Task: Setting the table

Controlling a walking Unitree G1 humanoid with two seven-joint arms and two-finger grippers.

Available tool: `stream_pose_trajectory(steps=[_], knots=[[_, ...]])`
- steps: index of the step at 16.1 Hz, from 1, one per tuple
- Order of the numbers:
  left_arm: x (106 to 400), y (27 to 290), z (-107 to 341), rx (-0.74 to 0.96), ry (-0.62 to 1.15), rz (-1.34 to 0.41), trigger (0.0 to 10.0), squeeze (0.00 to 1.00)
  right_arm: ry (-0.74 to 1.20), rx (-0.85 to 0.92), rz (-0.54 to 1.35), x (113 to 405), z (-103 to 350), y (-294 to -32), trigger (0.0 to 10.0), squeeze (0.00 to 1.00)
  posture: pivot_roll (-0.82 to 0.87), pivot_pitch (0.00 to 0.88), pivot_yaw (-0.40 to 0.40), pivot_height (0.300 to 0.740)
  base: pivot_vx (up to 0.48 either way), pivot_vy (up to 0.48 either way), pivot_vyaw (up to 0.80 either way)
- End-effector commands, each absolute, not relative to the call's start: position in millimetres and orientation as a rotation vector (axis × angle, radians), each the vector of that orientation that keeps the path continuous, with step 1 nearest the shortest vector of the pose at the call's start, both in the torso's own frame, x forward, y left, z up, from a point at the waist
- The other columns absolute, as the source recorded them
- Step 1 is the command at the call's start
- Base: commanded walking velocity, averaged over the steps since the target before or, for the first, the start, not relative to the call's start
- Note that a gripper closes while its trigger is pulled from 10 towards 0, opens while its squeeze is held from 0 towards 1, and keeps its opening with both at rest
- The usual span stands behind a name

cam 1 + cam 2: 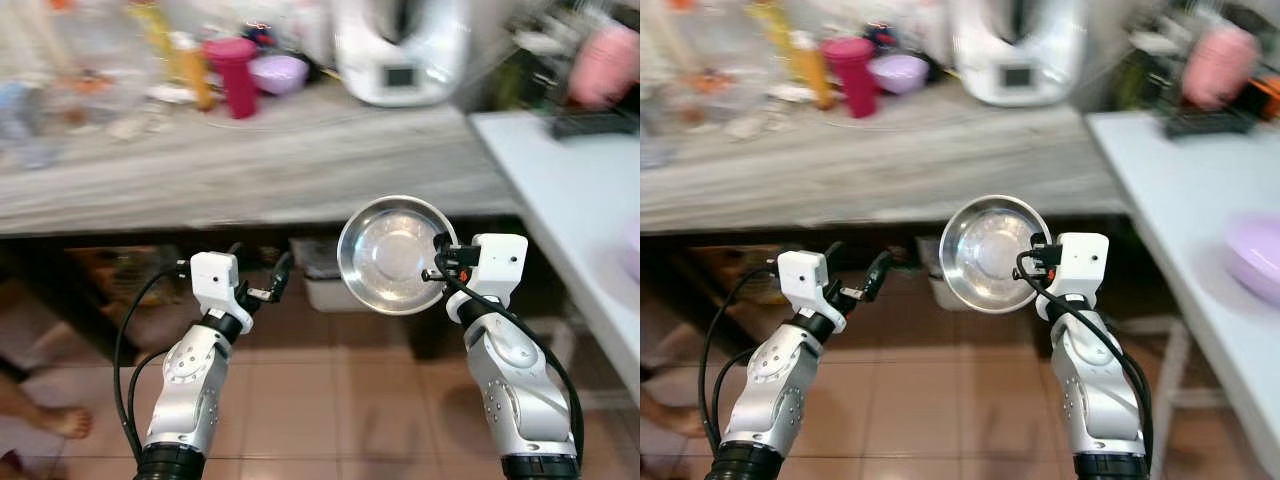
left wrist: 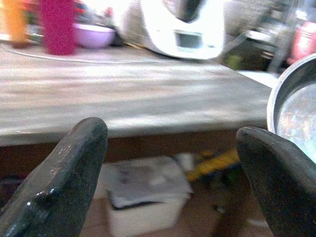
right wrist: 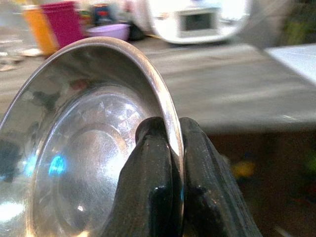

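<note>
Steel bowl (image 1: pixel 392 254) was held in the air by its rim, tilted almost on edge with the hollow facing the camera, in front of the grey bench (image 1: pixel 250 170) and above the tiled floor (image 1: pixel 330 400). Right gripper (image 3: pixel 170 148) had both fingers pinched on the rim, one inside and one outside. Left gripper (image 1: pixel 272 285) carried nothing, fingers spread wide, low before the bench edge. Step in hand looked like carrying the bowl to a table; likely the white table (image 1: pixel 560 190) on the right, though that was a guess. To do it well: keep the pinch firm, since a thin rim grip could slip or let the bowl swing, level the bowl before lowering it, set it flat and clear of the edge, then release. Head views were blurred, so walk slowly. Counts: one steel bowl, two purple bowls (image 1: pixel 278 72), one magenta cup (image 1: pixel 233 75), one orange bottle (image 1: pixel 195 70), one white appliance (image 1: pixel 400 50), one white bin (image 1: pixel 325 270) under the bench, two grippers. A person's bare foot (image 1: pixel 55 420) was on the floor at the left.
</note>
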State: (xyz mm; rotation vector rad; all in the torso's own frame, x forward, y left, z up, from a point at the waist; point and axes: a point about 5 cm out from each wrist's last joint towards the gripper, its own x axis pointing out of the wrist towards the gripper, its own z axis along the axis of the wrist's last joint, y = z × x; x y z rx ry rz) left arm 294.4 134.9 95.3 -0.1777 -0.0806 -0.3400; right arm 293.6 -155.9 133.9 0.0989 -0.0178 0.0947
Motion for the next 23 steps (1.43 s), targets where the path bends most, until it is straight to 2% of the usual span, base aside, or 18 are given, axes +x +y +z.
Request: stream_pose_trajectory(steps=[1,14,19,23], knots=[[293.1,147.0,94.6,-0.158,-0.076,-0.313,10.0,0.0,-0.047,0.114,0.128,294.4,140.5,-145.5,10.0,0.0,-0.22,0.049,0.047,0.74,0.48,0.0,0.44],[293.0,142.6,98.1,-0.135,-0.081,-0.34,10.0,0.0,-0.081,0.1,0.072,296.1,145.6,-155.8,10.0,0.0,-0.22,0.052,0.045,0.74,0.455,0.0,0.03],[282.9,137.7,94.5,-0.074,-0.087,-0.429,10.0,0.0,-0.064,0.111,0.018,299.8,143.6,-163.1,10.0,0.0,-0.22,0.049,0.04,0.74,0.0,0.0,0.0],[272.6,135.4,90.7,-0.013,-0.079,-0.538,10.0,0.0,0.034,0.145,-0.005,302.5,130.4,-166.6,10.0,0.0,-0.22,0.047,0.037,0.74,0.0,0.0,0.0]])
